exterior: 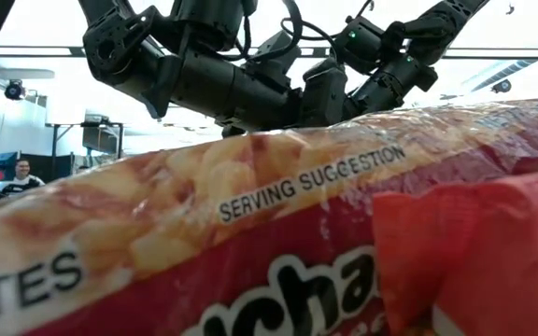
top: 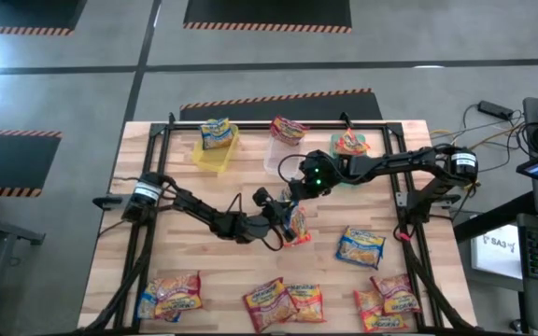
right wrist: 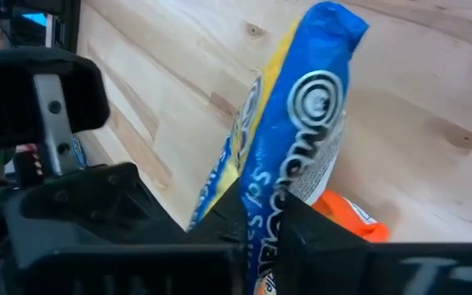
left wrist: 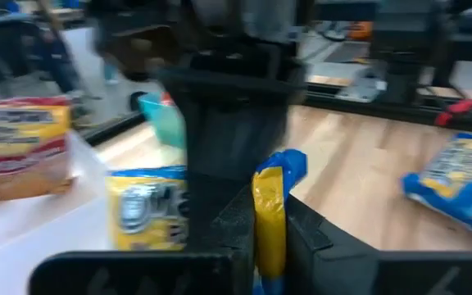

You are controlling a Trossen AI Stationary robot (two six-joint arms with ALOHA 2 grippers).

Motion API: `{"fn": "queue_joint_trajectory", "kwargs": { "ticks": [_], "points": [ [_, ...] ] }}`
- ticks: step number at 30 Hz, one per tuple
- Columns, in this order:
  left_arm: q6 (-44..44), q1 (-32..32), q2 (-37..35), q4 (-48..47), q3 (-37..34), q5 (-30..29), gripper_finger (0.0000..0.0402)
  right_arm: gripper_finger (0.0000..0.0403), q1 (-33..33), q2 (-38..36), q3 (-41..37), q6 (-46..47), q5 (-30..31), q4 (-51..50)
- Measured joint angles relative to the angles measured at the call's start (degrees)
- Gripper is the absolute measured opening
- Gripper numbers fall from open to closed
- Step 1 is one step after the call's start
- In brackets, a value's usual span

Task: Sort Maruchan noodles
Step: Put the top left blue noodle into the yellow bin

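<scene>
Nearest you, along the table's front edge, lie the unsorted packets: a red one [exterior: 250, 261] fills the low view, printed "SERVING SUGGESTION" with part of a brand name below.

At mid-table both grippers meet on one blue-and-yellow packet [right wrist: 297, 131]. Your left gripper [left wrist: 265, 238] pinches its edge, jaws shut on it. Your right gripper [right wrist: 265, 238] is closed on the same packet from the other side, the wrapper standing upright between its fingers. An orange packet [right wrist: 351, 217] shows just beside it, low against the table; you cannot tell whether either arm also holds that.

This looks like a hand-over in the middle of sorting. Judging from this, your next move calls for the left jaws to let go before the right arm carries the packet off; pulling with both clamped could tear the wrapper.

Farther back stand three bins: yellow [top: 215, 151] holding a blue-and-yellow packet, clear [top: 283, 149] with a red one, green [top: 351, 147] with an orange one. The yellow bin looks like the match.
</scene>
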Motion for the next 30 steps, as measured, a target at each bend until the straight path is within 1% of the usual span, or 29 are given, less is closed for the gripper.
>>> {"fn": "queue_joint_trajectory", "kwargs": {
  "ticks": [5, 10, 12, 16, 20, 27, 30],
  "points": [
    [-1.4, 0.0, 0.0, 0.18, 0.09, 7.56, 0.007, 0.0008, -0.15, 0.02, 0.0, -0.46, -0.09, 1.31],
    [-1.8, -0.04, 0.0, -0.02, 0.09, 9.69, 0.0137, 0.0008, -0.72, 0.02, 0.0, -1.86, -0.07, 1.59],
    [-2.93, -0.02, 0.0, -0.04, 0.09, 11.77, 0.016, 0.0008, -1.14, 0.02, 0.0, -2.28, -0.1, 1.6],
    [-4.42, -0.11, 0.0, -0.22, 0.09, 15.09, 0.0195, 0.0008, -2.27, 0.02, 0.02, -4.8, 0.12, 1.59],
    [-4.48, -0.18, -0.11, -0.56, 0.07, 15.21, 0.0209, 0.0008, -3.43, 0.02, 0.48, -7.47, 0.26, 1.65],
    [-4.12, -0.36, -1.63, 0.27, 0.07, 15.19, 0.021, 0.0008, -4.0, 0.02, 0.5, -13.17, 0.21, -0.8],
    [-4.09, -0.57, -1.93, 0.2, 0.02, 16.95, 0.021, 0.0008, -4.0, 0.02, 0.5, -15.27, 0.13, -3.17]
  ]
}}
